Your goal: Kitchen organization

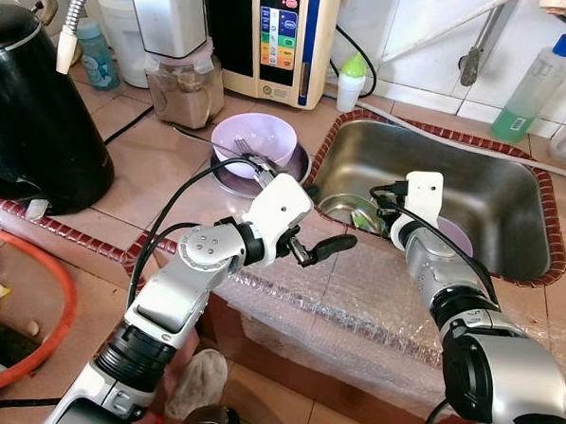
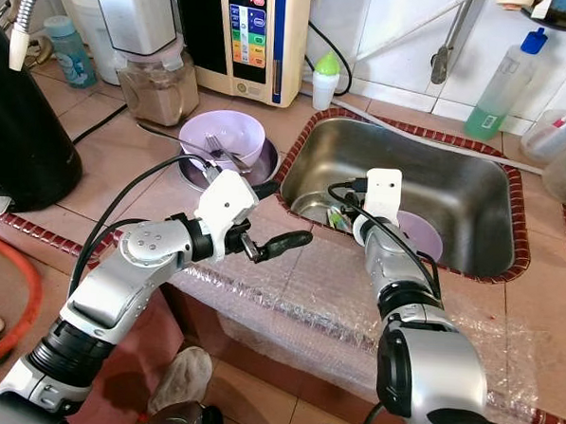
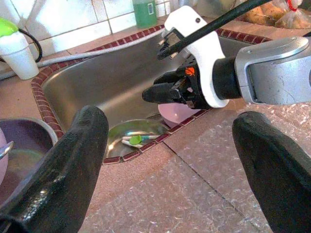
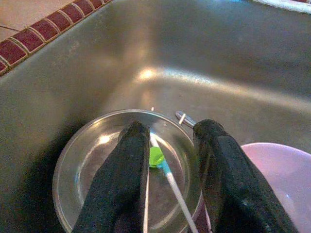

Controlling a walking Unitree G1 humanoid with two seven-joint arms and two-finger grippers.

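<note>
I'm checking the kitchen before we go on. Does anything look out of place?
Yes: the counter edge in front of the sink is covered with bubble wrap, odd for a kitchen. In the sink, a steel bowl holds thin sticks, under the right gripper.

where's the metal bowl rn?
In the sink, front-left corner: the metal bowl sits beside the pink bowl, directly under the right gripper.

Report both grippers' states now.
Left gripper: open, empty, above the counter edge.
Right gripper: open, holding nothing, fingers nearly level over the steel bowl in the sink.
</note>
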